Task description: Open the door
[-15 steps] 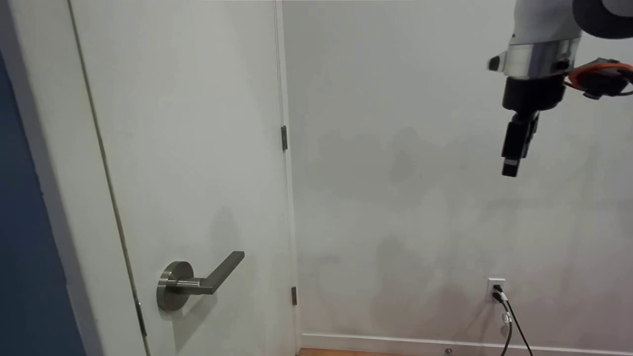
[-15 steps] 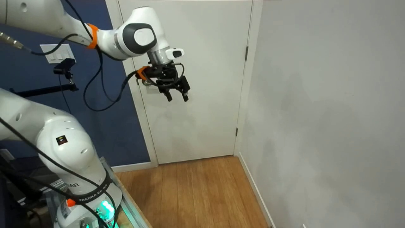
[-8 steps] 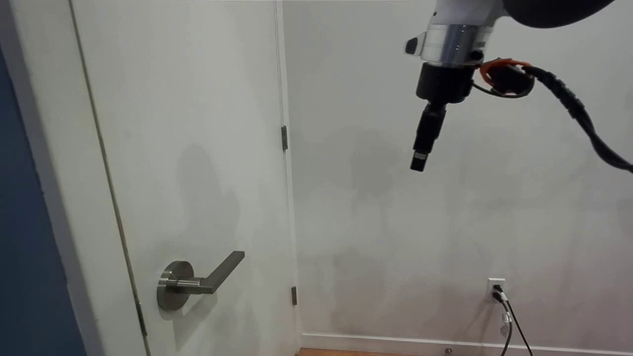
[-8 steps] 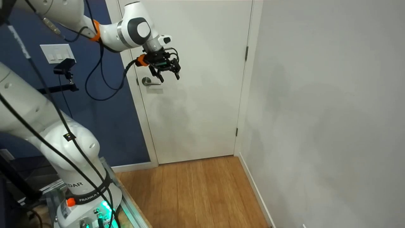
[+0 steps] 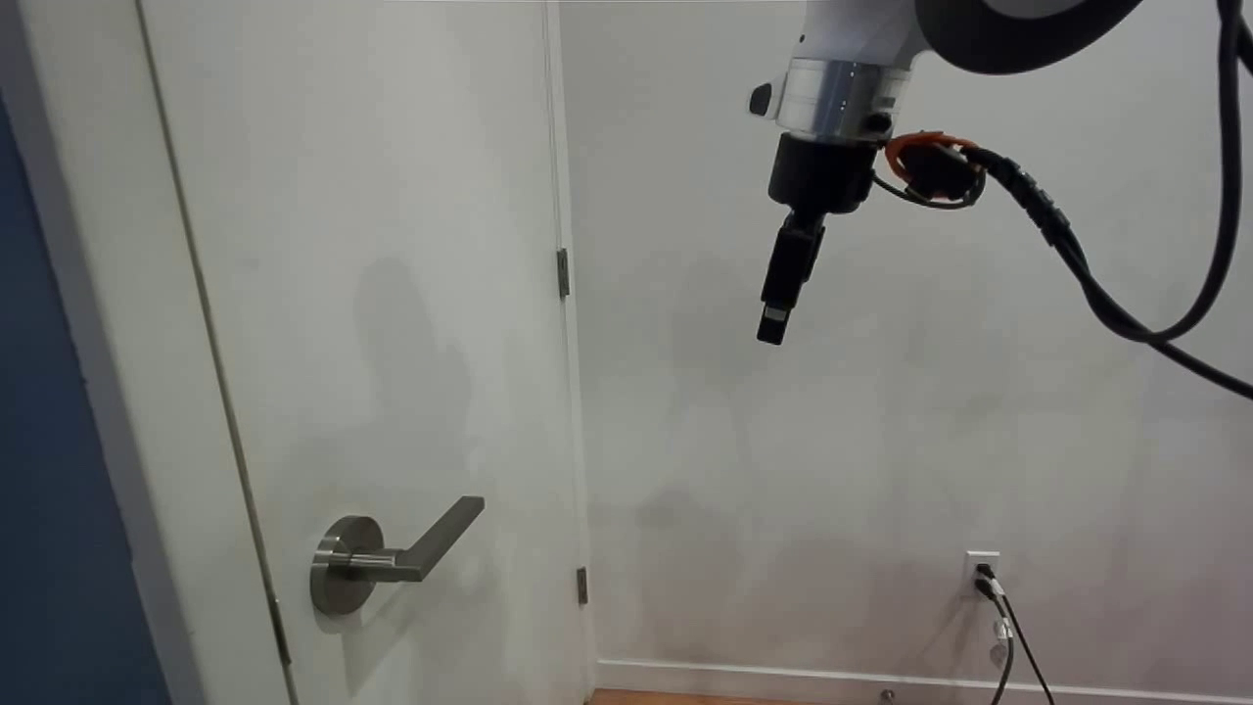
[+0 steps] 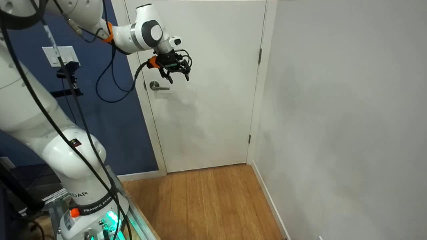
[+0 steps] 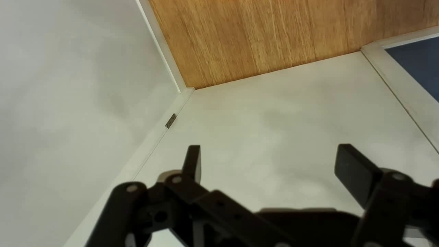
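Wrist view: the black two-fingered gripper (image 7: 269, 161) stands with its jaws spread wide, nothing between them. Next to it, in an exterior view, a black sheathed cable (image 5: 1043, 213) hangs slack; the loop could catch on protruding hardware during an approach. Beyond, the brushed silver lever handle (image 5: 431, 548) on its round metal rose (image 5: 343, 592) sits lower than the gripper and well apart from it. It cannot be made out with certainty in the wrist view, so aligning by that view alone may cause a miss. Lowered off line, the gripper would likely strike the rose; if pressed near its free end, the smooth lever may slip before turning fully. Farthest, the tall plain white flat-panel door (image 6: 206, 113) appears closed within its plain white frame (image 6: 147, 113). Small metal hinges (image 5: 563, 272) show on this side, suggesting an inward swing; the white jointed robot arm (image 6: 148, 30) could then block its path.
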Motion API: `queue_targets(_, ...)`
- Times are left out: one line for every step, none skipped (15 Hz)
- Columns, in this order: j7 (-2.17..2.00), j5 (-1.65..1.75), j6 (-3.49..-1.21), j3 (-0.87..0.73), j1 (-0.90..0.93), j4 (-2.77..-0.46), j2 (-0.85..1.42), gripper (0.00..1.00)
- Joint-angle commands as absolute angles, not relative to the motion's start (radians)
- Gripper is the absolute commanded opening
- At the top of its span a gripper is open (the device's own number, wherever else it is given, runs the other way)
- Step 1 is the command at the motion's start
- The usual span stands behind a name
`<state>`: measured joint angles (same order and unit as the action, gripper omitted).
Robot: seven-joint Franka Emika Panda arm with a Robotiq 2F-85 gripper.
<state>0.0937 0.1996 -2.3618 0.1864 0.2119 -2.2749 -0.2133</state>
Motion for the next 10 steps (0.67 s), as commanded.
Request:
queue_targets(0.119,0.176,-2.425,0.177,0.202,-2.289,-0.178,1.0)
queue_targets(0.137,0.145,-2.479,0.172,0.21,-2.28,-0.137,1.0)
queue_targets(0.154,0.106,-2.537,0.169,0.219,-2.267,-0.098,1.0)
queue_targets(0.19,0.053,-2.598,0.167,0.23,-2.255,-0.06,1.0)
queue_targets(0.223,-0.013,-2.657,0.17,0.24,-2.236,-0.015,1.0)
queue_targets(0.266,-0.079,-2.722,0.175,0.245,-2.223,0.027,1.0)
queue_targets(0.324,-0.171,-2.768,0.182,0.25,-2.209,0.064,1.0)
queue_targets(0.359,-0.249,-2.804,0.203,0.25,-2.184,0.109,1.0)
queue_targets(0.403,-0.331,-2.812,0.236,0.242,-2.142,0.158,1.0)
queue_targets(0.451,-0.41,-2.81,0.298,0.197,-2.105,0.194,1.0)
